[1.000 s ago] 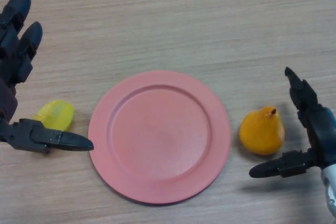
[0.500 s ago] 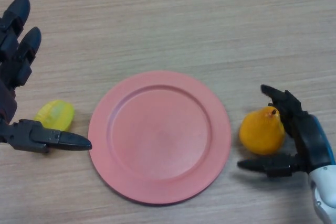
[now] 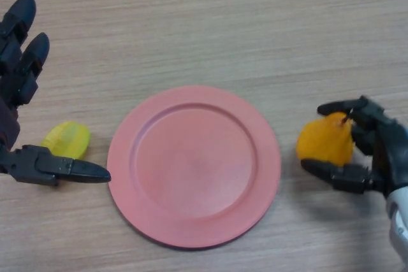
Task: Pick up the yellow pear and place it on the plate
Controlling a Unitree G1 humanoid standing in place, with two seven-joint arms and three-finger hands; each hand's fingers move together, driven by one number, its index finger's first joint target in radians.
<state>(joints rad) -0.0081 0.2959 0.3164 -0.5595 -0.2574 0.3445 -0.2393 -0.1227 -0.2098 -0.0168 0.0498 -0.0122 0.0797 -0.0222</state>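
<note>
Grasp step: right hand (image 3: 376,151) clenched round yellow pear (image 3: 325,143), fingers above, thumb below. Plate (image 3: 194,165) just left of that hand. Next: lift, carry leftward over plate, release. Left hand (image 3: 19,93) released, idle.

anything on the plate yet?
No. The pink plate is bare. The pear sits off its right edge, with the right hand curled around it. The pear has not been lifted yet.

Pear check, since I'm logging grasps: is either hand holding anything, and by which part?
The right hand grips the orange-yellow pear, fingers curled over its stem end, thumb under its lower side. The left hand is open, holding nothing.
</note>
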